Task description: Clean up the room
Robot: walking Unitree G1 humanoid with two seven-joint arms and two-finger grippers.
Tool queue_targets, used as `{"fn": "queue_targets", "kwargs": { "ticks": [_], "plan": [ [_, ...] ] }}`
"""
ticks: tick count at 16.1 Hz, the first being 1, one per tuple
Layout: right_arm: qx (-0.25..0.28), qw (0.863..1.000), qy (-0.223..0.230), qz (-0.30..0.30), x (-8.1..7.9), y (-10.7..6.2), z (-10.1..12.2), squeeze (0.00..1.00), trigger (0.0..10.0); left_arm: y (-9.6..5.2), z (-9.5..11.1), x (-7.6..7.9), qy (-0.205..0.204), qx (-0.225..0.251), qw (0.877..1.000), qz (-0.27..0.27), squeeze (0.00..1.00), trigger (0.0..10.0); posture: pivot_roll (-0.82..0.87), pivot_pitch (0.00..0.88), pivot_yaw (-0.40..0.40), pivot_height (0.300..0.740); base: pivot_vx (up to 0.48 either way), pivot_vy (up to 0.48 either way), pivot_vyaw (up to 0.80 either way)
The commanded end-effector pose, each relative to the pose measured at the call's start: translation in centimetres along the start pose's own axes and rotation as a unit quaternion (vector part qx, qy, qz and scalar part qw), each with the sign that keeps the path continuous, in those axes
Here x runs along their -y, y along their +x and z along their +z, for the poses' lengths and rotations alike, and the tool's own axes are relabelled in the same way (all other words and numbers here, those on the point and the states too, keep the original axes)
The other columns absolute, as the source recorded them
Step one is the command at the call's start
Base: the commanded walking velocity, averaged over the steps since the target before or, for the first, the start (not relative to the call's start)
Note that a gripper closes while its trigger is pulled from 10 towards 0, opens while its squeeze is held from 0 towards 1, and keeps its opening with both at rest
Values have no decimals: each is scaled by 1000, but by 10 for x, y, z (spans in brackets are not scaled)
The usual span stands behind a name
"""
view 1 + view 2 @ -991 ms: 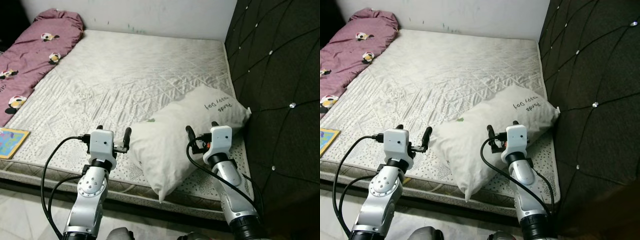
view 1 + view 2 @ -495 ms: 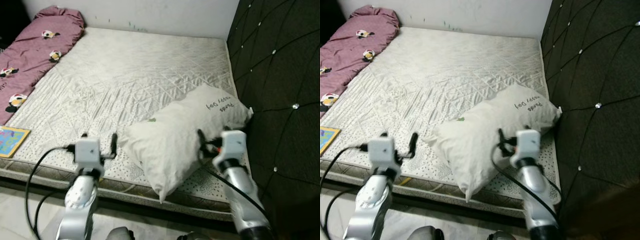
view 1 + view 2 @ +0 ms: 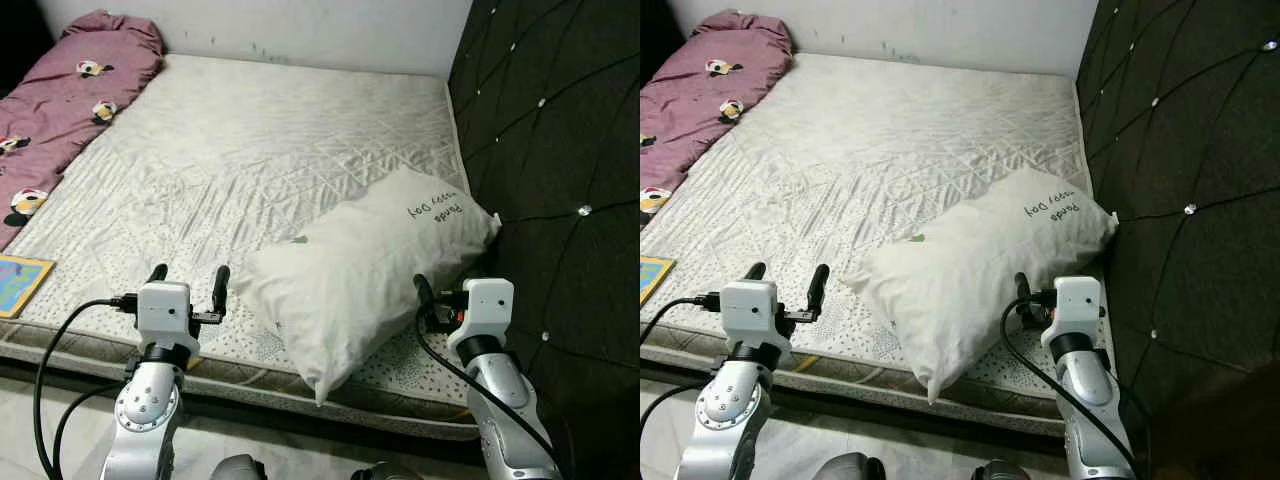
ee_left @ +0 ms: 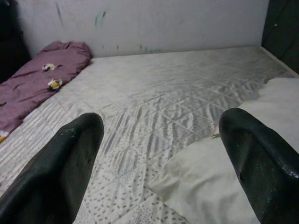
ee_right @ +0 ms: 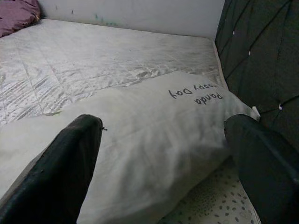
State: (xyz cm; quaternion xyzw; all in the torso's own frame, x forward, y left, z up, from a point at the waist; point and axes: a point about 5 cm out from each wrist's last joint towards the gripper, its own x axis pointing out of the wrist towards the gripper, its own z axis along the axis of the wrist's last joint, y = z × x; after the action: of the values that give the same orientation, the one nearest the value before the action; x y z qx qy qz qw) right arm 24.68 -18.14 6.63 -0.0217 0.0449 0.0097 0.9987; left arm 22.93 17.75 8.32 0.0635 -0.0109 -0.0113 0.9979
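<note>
Both end effectors stand with fingers spread apart and hold nothing: the left end effector (image 3: 187, 281) at lower left of the frame, just beside the pillow (image 3: 365, 270), the right end effector (image 3: 1023, 293) at lower right, near its other flank. I judge they frame the pillow for a two-sided lift. It lies askew on the mattress (image 3: 250, 140) by the dark headboard (image 3: 560, 150). No container is visible; a purple blanket (image 3: 75, 80) lies bunched at upper left

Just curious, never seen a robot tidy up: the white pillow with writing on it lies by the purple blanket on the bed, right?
Not quite. The pillow lies at the opposite side from the blanket, against the dark padded headboard, as the left eye view shows. It is white with writing.
</note>
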Motion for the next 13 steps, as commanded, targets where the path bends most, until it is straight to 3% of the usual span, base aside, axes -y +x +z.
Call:
{"fn": "queue_targets", "kwargs": {
  "ticks": [1, 2, 3, 4, 7, 8, 11, 13],
  "plan": [
    [-1, 1000, -25, -16, 1, 3, 6, 0, 10000, 1, 1, 2, 14, 1, 1000, -1, 0, 10000, -4, 47, -6, 740, 0, 0, 0],
    [2, 999, -34, -13, -1, 4, 6, 0, 10000, 1, 0, 2, 26, -3, 1000, 9, 0, 10000, -2, 46, -8, 740, 0, 0, 0],
    [19, 999, 29, 2, -5, 5, 12, 0, 10000, 3, -8, 1, 51, -49, 996, 57, 0, 10000, -3, 47, -10, 740, 0, 0, 0],
    [17, 999, 37, -7, -3, 6, 12, 0, 10000, 5, -11, 0, 59, -67, 994, 67, 0, 10000, -3, 47, -10, 740, 0, 0, 0],
    [10, 998, 48, -43, 3, 6, 12, 0, 10000, 6, -9, 8, -24, -53, 998, -6, 0, 10000, -9, 43, -9, 740, 0, 0, 0],
    [7, 997, 64, -33, -1, 4, 11, 0, 10000, 6, -11, 9, -19, -57, 998, 11, 0, 10000, -9, 43, -9, 740, 0, 0, 0],
    [-1, 998, 49, -40, -2, 2, 8, 0, 10000, 8, -6, 11, -24, -44, 999, 3, 0, 10000, -13, 48, -9, 740, 0, 0, 0],
    [-5, 997, 54, -46, 0, 3, 8, 0, 10000, 9, -5, 9, -17, -37, 999, 8, 0, 10000, -13, 53, -9, 740, 0, 0, -800]
  ]
}}
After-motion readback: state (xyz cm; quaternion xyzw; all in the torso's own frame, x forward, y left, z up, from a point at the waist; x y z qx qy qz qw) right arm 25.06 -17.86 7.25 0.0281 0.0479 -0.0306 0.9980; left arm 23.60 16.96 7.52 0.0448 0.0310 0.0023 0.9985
